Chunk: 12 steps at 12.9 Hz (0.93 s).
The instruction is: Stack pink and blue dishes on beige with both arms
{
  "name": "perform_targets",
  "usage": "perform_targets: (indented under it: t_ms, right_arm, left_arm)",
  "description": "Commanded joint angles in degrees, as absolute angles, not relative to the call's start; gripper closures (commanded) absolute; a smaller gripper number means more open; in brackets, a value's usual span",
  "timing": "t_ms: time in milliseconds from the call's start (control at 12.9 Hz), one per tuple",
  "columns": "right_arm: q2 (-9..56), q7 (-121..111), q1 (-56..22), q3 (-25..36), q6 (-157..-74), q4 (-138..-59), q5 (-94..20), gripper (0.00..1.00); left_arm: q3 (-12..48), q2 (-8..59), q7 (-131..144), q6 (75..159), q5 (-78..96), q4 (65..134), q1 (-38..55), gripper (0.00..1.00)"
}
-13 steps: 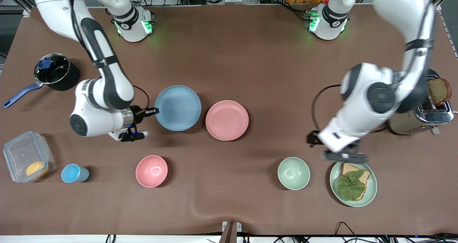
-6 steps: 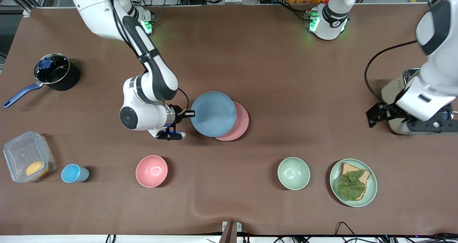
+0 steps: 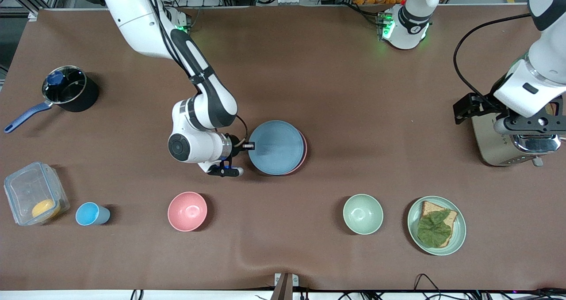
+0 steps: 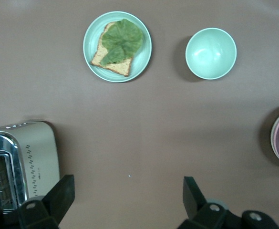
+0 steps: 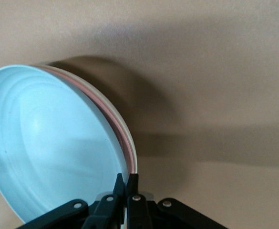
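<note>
The light blue plate lies over the pale pink plate in the middle of the table and covers nearly all of it. My right gripper is shut on the blue plate's rim at the right arm's end. In the right wrist view the fingertips pinch the blue plate, with the pink rim and a thin cream-beige rim just beneath. My left gripper hangs open over the toaster, nothing between its fingers. The stack's edge shows in the left wrist view.
A toaster stands at the left arm's end. Nearer the camera are a green plate with a sandwich, a green bowl, a pink bowl, a blue cup and a clear container. A black pot sits farther back.
My right gripper carried the blue plate from beside the pink plate to over it. My left arm swung from above the sandwich plate to over the toaster.
</note>
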<state>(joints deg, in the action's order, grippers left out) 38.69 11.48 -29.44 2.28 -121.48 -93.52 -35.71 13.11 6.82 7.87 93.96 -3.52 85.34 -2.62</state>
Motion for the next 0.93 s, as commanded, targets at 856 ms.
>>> perform_targets:
  t_ms: [856]
  right_arm:
    - [33.2,15.5,-13.1,3.3,-101.6,-86.8,-22.4,0.0]
  left_arm:
    - [5.2,0.9,5.4,96.8,1.1,93.0,-0.1,0.0]
